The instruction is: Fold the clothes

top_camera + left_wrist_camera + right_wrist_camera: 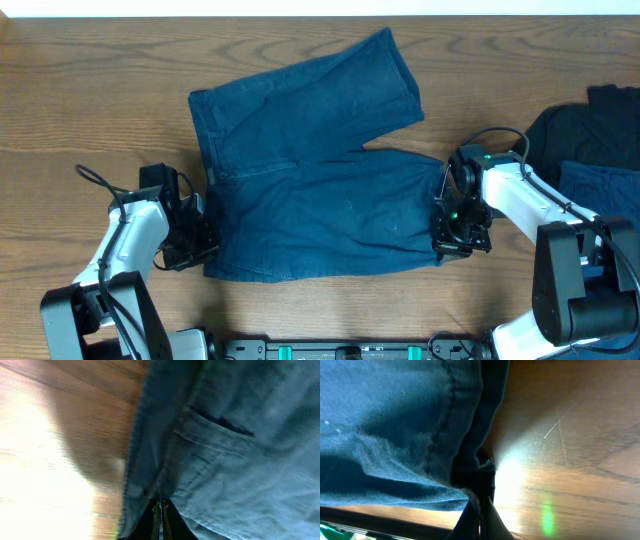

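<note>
Here, denim shorts flat at centre of table, waistband toward 9 o'clock, legs toward 3. Left gripper clamps waistband corner, 8 o'clock; right gripper clamps near-leg hem, 4 o'clock. Denim likely floppy, weighty, grippy; thick edges hold best.

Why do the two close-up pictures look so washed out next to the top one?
Left wrist: glare bleaches the wooden table, and the dark blue denim shorts look soft; right wrist: a bright hotspot on the wood; overhead: even light, sharp.
</note>
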You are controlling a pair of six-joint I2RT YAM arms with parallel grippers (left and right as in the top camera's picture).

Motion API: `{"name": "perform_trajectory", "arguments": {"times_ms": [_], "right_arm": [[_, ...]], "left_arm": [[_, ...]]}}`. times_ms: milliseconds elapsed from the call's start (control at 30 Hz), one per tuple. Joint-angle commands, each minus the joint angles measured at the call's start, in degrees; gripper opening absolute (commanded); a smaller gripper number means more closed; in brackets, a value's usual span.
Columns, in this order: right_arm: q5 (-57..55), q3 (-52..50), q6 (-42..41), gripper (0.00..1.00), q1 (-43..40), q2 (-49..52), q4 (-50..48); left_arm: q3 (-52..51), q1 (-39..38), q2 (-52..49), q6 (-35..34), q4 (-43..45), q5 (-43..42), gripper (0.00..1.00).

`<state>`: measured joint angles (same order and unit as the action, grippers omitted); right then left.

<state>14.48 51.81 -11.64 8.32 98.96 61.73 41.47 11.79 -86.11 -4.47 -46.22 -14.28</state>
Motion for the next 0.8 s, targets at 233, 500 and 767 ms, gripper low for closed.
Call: {"name": "perform_trajectory", "arguments": {"times_ms": [233, 500, 767], "right_arm": [[-3.8, 1.0, -3.4, 0.01, -3.5, -0.4, -0.2], [-3.3, 1.0, -2.4, 0.01, -3.9, -0.4, -0.3], [-3.3, 1.0, -2.4, 0.01, -3.8, -0.4, -0.7]], "left_arm": [[5.4, 3.6, 0.3, -4.9, -4.1, 9.2, 0.06], [5.0, 1.7, 0.7, -0.5, -4.9, -7.5, 0.27], [0.0, -5.7, 0.6, 0.3, -0.3, -5.0, 0.45]]}}
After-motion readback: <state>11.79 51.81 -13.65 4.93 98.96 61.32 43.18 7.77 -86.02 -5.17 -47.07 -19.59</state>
